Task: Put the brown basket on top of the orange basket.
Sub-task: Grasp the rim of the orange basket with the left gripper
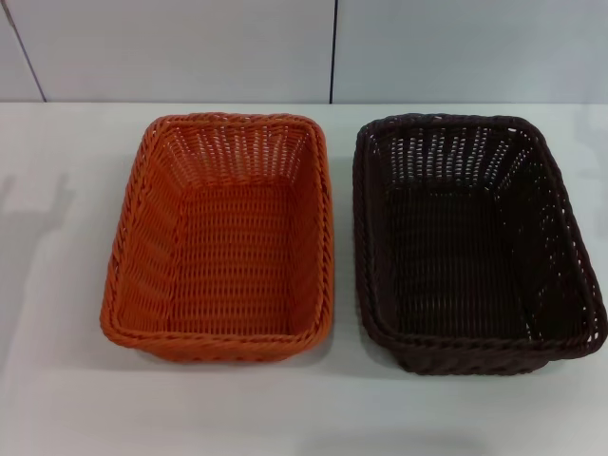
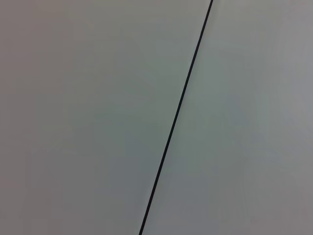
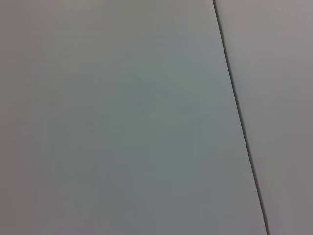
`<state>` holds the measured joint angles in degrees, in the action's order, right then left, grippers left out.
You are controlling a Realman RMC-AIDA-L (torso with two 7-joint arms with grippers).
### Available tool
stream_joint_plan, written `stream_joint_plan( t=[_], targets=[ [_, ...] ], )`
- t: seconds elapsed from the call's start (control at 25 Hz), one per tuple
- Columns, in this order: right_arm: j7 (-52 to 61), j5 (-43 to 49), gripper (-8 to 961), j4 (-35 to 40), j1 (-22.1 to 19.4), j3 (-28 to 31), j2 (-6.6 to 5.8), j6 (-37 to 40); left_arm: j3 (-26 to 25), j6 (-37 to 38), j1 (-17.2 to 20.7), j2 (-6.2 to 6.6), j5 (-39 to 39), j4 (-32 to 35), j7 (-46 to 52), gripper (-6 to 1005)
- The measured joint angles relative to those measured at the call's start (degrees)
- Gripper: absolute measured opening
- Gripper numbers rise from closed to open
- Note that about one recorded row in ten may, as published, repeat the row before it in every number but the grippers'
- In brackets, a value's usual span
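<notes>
The orange basket (image 1: 223, 237) stands on the white table, left of centre in the head view, empty and upright. The brown basket (image 1: 470, 242) stands right beside it on the right, empty and upright, a narrow gap between their rims. Neither gripper nor arm shows in the head view. Both wrist views show only a plain grey wall panel with a dark seam, in the left wrist view (image 2: 176, 117) and in the right wrist view (image 3: 239, 117); no fingers show in them.
The white table (image 1: 304, 408) stretches in front of and to the left of the baskets. A grey panelled wall (image 1: 190, 47) with a vertical seam stands behind the table's far edge.
</notes>
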<state>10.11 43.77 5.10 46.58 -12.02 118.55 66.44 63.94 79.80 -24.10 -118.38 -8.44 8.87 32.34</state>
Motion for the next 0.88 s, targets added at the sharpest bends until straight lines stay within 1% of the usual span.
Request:
stream_joint_plan(
  t=[0.88],
  targets=[
    [0.00, 0.00, 576, 0.00, 0.09, -0.37, 0.00, -0.09, 0.66, 0.00, 0.46, -0.09, -0.08, -0.08, 0.27, 813]
  ],
)
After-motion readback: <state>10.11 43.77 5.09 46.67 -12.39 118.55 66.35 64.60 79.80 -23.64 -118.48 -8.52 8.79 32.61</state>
